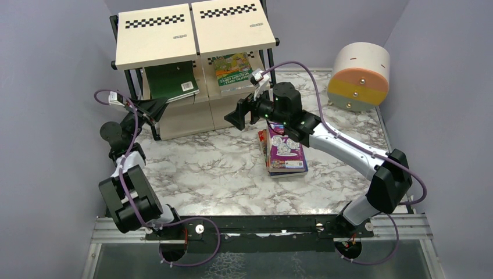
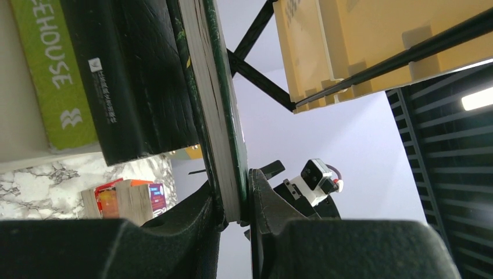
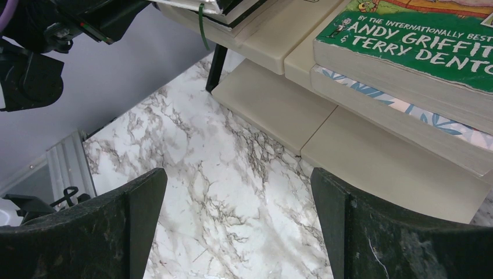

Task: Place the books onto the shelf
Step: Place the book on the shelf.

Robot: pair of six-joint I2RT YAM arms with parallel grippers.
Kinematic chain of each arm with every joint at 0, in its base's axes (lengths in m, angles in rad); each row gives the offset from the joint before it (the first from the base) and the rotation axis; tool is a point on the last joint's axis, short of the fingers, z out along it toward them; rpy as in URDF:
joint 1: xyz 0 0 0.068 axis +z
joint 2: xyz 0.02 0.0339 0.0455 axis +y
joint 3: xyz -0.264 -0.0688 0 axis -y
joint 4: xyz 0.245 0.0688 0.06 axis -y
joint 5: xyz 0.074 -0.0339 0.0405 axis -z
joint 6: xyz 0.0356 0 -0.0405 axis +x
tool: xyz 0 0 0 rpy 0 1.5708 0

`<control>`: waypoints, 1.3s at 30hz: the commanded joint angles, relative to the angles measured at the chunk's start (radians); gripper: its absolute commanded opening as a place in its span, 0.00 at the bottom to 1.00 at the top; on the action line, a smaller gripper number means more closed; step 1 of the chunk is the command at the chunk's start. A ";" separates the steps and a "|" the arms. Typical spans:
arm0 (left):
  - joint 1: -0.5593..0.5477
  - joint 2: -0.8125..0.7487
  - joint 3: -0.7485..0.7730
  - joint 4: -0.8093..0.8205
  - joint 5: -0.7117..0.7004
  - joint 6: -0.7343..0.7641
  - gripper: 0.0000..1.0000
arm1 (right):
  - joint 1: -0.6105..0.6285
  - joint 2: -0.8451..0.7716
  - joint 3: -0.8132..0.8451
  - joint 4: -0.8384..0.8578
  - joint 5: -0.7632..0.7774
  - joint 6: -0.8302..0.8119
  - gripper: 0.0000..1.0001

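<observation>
My left gripper (image 1: 161, 106) is shut on the lower corner of a dark green book (image 1: 171, 81) that lies tilted in the left bay of the shelf (image 1: 153, 36). In the left wrist view the fingers (image 2: 264, 203) pinch that book's edge (image 2: 220, 116), next to a black book (image 2: 139, 75). A green cartoon book (image 1: 232, 70) lies in the right bay on a pale floral one (image 3: 407, 116). A stack of books (image 1: 283, 150), purple on top, lies on the table. My right gripper (image 1: 238, 116) hangs open and empty over the marble before the shelf's bottom board (image 3: 273, 104).
A round beige-and-orange drum (image 1: 357, 75) stands at the back right. The right arm's forearm (image 1: 343, 145) crosses above the stack. Grey walls close in on both sides, and a metal rail (image 1: 261, 226) runs along the near edge.
</observation>
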 commanded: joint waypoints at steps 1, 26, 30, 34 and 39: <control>0.009 0.026 0.047 0.201 0.012 -0.026 0.00 | 0.006 0.017 0.033 0.020 0.024 -0.019 0.92; 0.014 0.060 0.041 0.175 0.033 -0.035 0.31 | 0.007 0.047 0.080 0.016 0.009 -0.021 0.92; 0.015 0.044 0.010 0.154 0.033 -0.019 0.44 | 0.007 0.060 0.098 0.016 -0.002 -0.018 0.92; 0.022 0.032 -0.017 0.146 0.031 -0.012 0.50 | 0.015 0.082 0.136 0.014 -0.019 -0.014 0.92; 0.026 0.014 -0.027 0.146 0.035 -0.013 0.52 | 0.044 0.124 0.204 0.013 -0.021 -0.021 0.92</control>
